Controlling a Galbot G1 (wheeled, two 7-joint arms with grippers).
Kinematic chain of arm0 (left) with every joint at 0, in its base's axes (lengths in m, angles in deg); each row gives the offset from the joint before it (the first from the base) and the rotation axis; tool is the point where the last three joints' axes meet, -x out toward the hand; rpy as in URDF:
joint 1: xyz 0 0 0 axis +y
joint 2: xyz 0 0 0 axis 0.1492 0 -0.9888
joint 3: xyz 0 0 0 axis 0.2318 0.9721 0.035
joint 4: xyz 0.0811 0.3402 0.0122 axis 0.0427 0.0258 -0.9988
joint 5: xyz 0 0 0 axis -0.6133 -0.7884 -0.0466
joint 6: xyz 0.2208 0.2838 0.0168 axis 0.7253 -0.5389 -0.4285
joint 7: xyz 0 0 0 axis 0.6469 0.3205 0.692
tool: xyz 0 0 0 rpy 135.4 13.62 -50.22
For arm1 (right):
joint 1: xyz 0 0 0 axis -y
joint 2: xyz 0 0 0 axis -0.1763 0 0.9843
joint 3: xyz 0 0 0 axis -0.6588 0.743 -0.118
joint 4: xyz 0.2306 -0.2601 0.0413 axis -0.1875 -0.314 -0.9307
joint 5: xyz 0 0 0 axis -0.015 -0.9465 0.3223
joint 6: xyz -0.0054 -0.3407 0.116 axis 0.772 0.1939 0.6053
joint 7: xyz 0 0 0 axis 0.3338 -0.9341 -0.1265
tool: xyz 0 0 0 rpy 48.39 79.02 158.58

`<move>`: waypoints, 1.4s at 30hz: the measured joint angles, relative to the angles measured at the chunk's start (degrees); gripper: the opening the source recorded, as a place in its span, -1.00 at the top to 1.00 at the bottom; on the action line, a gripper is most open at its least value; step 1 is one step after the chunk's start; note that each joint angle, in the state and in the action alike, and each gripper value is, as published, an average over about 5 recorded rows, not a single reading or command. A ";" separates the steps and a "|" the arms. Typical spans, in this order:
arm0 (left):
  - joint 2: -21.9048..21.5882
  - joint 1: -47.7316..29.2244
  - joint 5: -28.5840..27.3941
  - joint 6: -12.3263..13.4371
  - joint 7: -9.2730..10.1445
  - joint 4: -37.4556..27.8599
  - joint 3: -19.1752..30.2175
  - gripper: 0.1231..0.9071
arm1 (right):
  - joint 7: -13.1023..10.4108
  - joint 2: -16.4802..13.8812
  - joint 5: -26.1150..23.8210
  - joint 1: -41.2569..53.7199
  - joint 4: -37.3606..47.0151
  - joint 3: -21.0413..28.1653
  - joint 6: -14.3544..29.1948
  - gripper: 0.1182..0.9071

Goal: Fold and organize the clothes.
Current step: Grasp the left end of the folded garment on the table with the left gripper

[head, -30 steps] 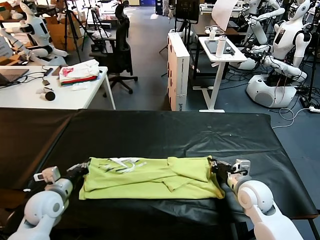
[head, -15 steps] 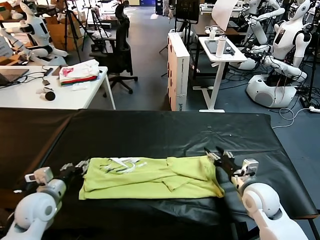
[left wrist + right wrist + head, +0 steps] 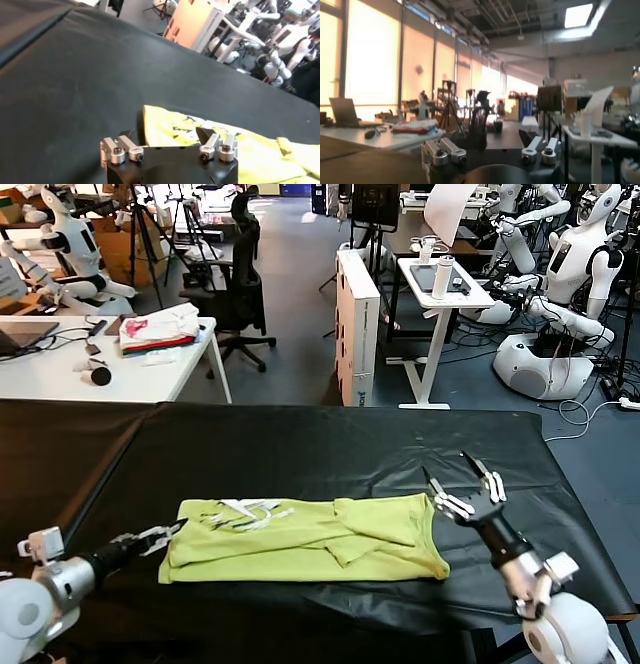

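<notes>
Yellow-green T-shirt (image 3: 305,539) visible in left wrist view, missing from right.

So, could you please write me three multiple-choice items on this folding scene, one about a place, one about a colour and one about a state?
1. Where does the T-shirt lie?
A. On the black table cover
B. On the white desk
C. On the floor

2. What colour is the T-shirt?
A. Red
B. Light yellow-green
C. Navy

3. How does the right end effector stand?
A. Shut on a sleeve
B. Shut on the hem
C. Open, off the cloth

Answers:
1 A, the shirt lies flat on the black cover in the head view.
2 B, its cloth is pale yellow-green with a light print.
3 C, its fingers are spread beside the shirt's edge, holding nothing; the left end effector is open too.
</notes>
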 joint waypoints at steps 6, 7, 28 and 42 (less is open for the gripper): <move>0.60 -0.01 -1.39 0.00 -1.28 -1.80 0.68 -1.00 | 0.10 0.17 -0.07 -1.33 -0.19 -0.53 0.32 -1.00; 0.73 -0.01 -1.48 0.00 -1.38 -2.15 0.75 -1.00 | 0.10 0.17 -0.07 -1.40 -0.19 -0.57 0.32 -1.00; 4.68 -0.15 -2.00 0.19 -2.44 -2.48 3.55 -1.00 | -0.11 0.25 0.04 -1.49 -0.45 -0.54 -0.37 -1.00; 5.09 -0.27 -1.63 0.15 -2.38 -3.03 4.13 -0.71 | -0.27 0.95 -0.72 -0.84 -0.66 0.56 -0.60 -1.00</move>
